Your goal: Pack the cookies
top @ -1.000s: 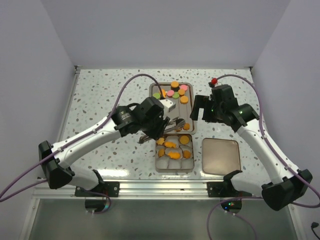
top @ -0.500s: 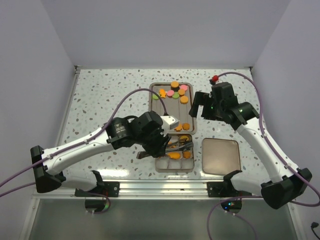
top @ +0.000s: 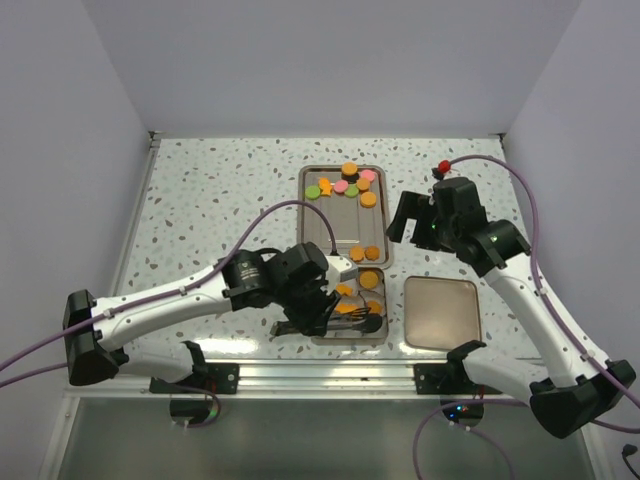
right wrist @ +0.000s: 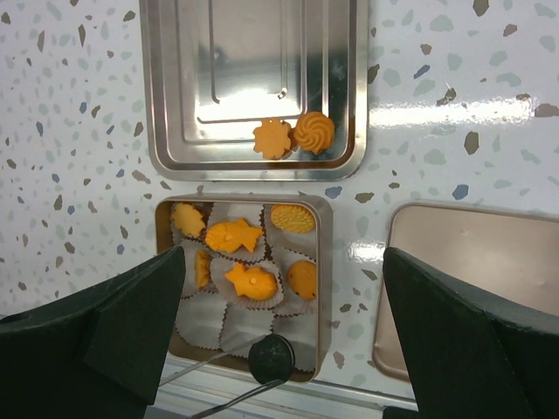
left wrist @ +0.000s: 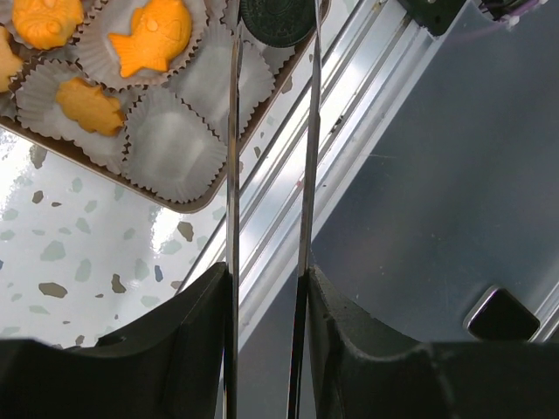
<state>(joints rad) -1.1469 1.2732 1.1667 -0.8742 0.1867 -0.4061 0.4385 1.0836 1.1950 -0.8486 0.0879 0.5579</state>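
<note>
My left gripper (top: 325, 305) (left wrist: 266, 275) is shut on metal tweezers (left wrist: 234, 157). Their tips pinch a round black cookie (left wrist: 278, 22) (right wrist: 271, 358) over the near right corner of the square tin (right wrist: 323, 288) (top: 385, 300). The tin holds pale paper cups, several with orange fish-shaped and round cookies (right wrist: 251, 282). Two orange cookies (right wrist: 293, 135) lie at the near end of the steel tray (right wrist: 157, 87). More orange, pink, green and black cookies (top: 345, 185) lie at its far end. My right gripper (top: 410, 215) (right wrist: 284, 253) is wide open and empty, high above the table to the right of the steel tray.
The tin's lid (top: 442, 312) (right wrist: 472, 288) lies upturned to the right of the tin. The aluminium rail (left wrist: 288, 157) runs along the table's near edge just past the tin. The left arm's cable (top: 290, 210) loops over the tray's left side.
My left arm has pulled back toward the near edge, carrying the tweezers and black cookie from the tray's near end to the tin's front right corner. My right gripper has drifted slightly right.
</note>
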